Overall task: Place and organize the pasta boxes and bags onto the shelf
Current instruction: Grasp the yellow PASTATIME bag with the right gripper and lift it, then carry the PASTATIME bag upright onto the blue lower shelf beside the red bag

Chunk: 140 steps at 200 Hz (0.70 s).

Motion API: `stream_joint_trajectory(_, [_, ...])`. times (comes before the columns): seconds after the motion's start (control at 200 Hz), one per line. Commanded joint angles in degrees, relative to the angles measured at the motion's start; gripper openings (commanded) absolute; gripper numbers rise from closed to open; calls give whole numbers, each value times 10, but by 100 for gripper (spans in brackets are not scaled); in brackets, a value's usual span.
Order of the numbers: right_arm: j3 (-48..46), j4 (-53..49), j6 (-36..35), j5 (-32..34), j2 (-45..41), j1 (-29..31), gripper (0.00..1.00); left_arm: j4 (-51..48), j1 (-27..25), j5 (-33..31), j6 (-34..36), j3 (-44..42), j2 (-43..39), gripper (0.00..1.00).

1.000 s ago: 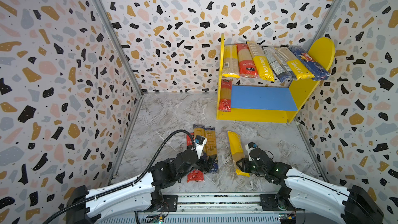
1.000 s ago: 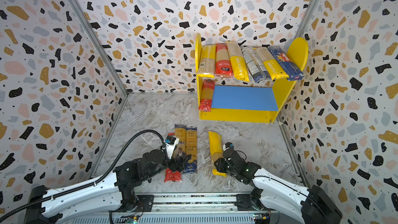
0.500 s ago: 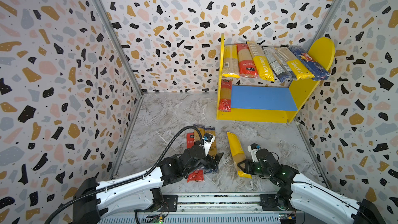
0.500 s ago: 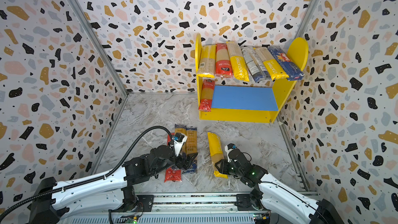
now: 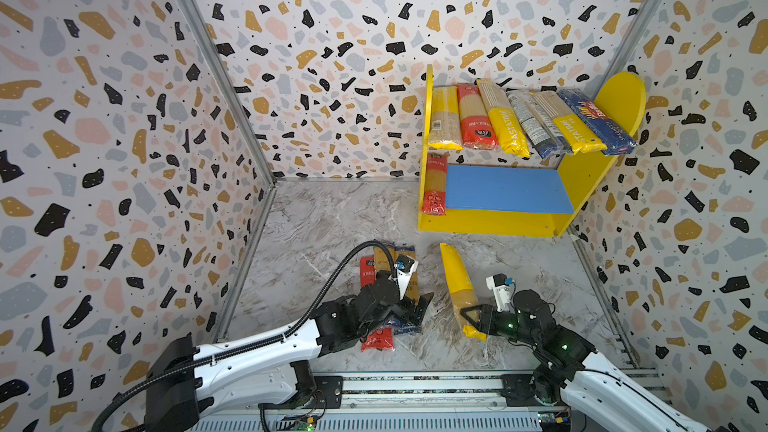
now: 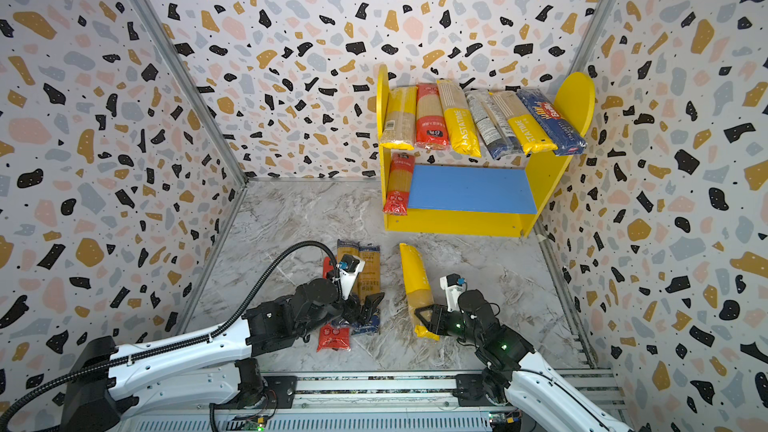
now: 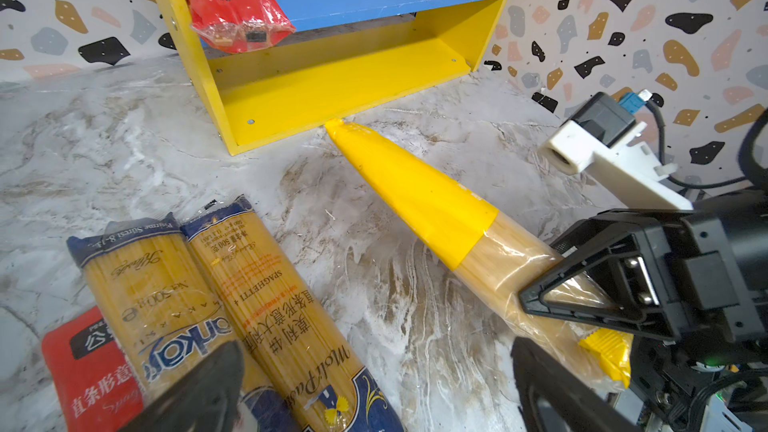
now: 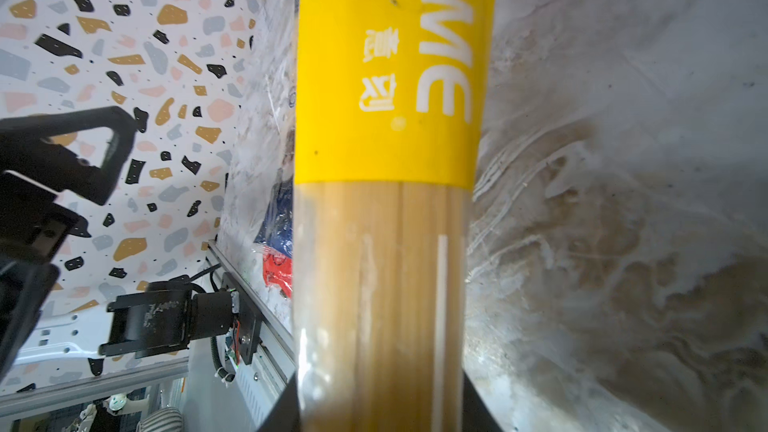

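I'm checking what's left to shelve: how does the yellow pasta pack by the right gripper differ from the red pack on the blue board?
The yellow pack is held above the floor before the shelf; the red pack sits on the blue board. The right gripper grips the yellow pack; no gripper holds the red pack. Both are long spaghetti packs.

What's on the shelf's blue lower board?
One red spaghetti pack along its left edge in a top view; the rest of the blue wooden board shows bare. Its rear is hidden beneath the upper tier's packs.
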Motion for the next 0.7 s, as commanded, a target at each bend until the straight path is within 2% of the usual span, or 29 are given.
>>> stream_joint_trajectory(0.0, [50, 49, -26, -15, -27, -11, 24, 27, -2, -25, -12, 13, -3, 100])
stream_joint_trajectory(0.365, [169, 15, -110, -30, 31, -84, 24, 0, -4, -24, 5, 47, 5, 99])
stream_joint_trajectory(0.696, [263, 119, -157, -88, 216, -194, 24, -20, -3, -42, 29, 54, -20, 99])
